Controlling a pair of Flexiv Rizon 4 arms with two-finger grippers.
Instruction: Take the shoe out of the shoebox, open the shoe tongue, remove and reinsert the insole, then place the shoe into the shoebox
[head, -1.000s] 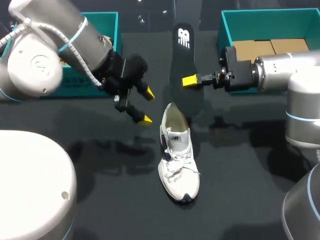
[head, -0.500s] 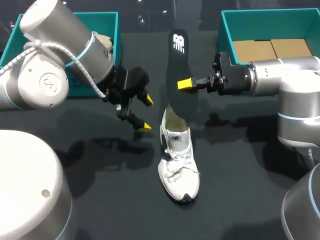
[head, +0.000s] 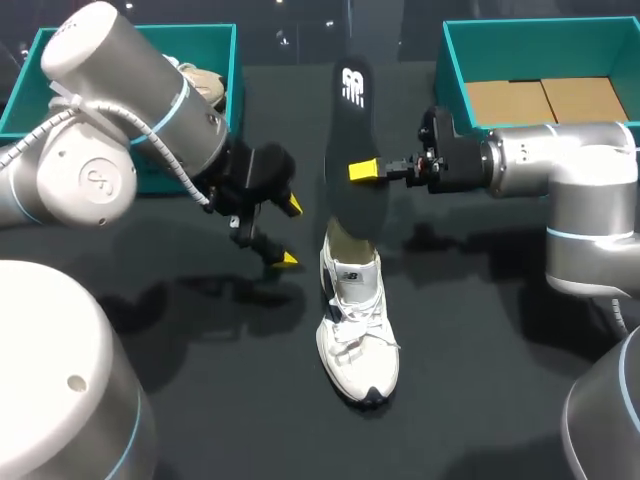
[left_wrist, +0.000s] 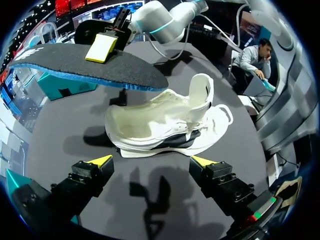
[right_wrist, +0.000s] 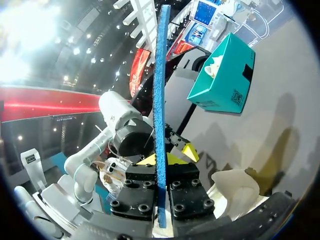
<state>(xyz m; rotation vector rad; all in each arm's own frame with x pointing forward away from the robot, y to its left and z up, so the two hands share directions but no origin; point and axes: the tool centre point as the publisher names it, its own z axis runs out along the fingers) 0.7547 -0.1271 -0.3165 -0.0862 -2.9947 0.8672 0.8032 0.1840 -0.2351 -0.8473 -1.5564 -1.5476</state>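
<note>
Dark table (head: 480, 330) carries everything. Left shoebox (head: 228, 50), teal, sits at the far left corner with a pale second shoe (head: 203, 82) inside. Right shoebox (head: 455, 60), also teal, sits at the far right corner with brown cardboard (head: 540, 100) on its floor. White shoe (head: 355, 330) stands upright on its sole at mid-table, long axis far-to-near, toe toward the near edge, heel toward the far edge. Black insole (head: 350, 140) is held off the table, long axis roughly in line with the shoe, near end over the heel opening; contact there unclear. Right gripper (head: 363, 170) pinches the insole at mid-length. Left gripper (head: 290, 232) is just left of the heel, fingers spread, holding nothing.
</note>
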